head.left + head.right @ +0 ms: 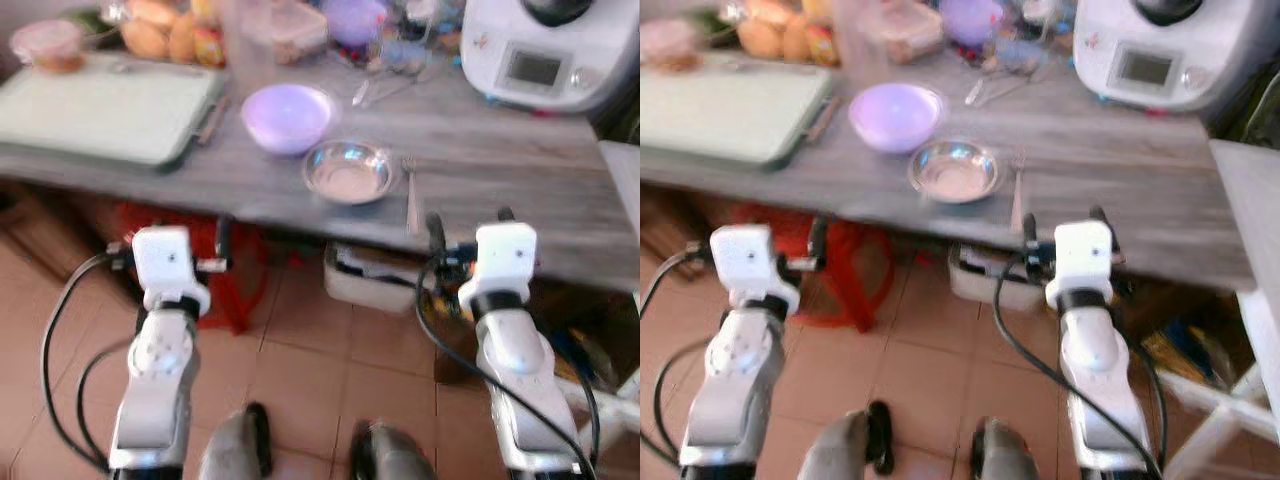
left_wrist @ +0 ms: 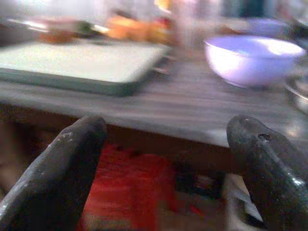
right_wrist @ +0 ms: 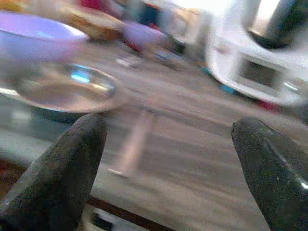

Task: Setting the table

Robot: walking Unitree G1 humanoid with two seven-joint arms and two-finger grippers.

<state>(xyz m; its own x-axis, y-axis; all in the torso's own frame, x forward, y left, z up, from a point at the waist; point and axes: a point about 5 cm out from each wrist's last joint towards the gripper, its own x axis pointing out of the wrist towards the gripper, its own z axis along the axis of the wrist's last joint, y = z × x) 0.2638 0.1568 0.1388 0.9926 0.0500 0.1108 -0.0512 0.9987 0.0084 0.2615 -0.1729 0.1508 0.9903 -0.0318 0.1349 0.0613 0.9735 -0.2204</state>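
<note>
1. Grey wood table [image 1: 480, 150] across upper part of head views, seen from in front and above, picture slightly blurred.
2. Lilac bowl [image 1: 287, 116] near table middle, upright; steel bowl [image 1: 348, 171] just beside it toward front edge, touching or nearly so, cannot tell which.
3. Fork [image 1: 410, 192] flat on table just right of steel bowl, handle toward front edge; also blurred in right wrist view [image 3: 134, 143].
4. Pale green tray [image 1: 100, 110] on left part of table, near lilac bowl but apart from it.
5. White kitchen machine [image 1: 545, 45] with small screen at far right of table, well apart from bowls.
6. Clutter at back: oranges or similar fruit [image 1: 150, 30], plastic containers, second purple bowl [image 1: 355, 18]; too blurred for more.
7. Left pincer [image 2: 168, 163] slightly above and in front of table edge, held wide, nothing between fingers; tray and lilac bowl ahead of it.
8. Right pincer [image 3: 173, 168] slightly above table-top height at front table edge, close to fork end, held wide, holding nothing; steel bowl and fork ahead of it.
9. Both silver arms raised forward, white wrist blocks [image 1: 165, 258] at about table-edge level, not touching table.
10. Under table: red stool [image 1: 220, 290], white bin [image 1: 370, 280], tan tiled floor [image 1: 320, 370].
</note>
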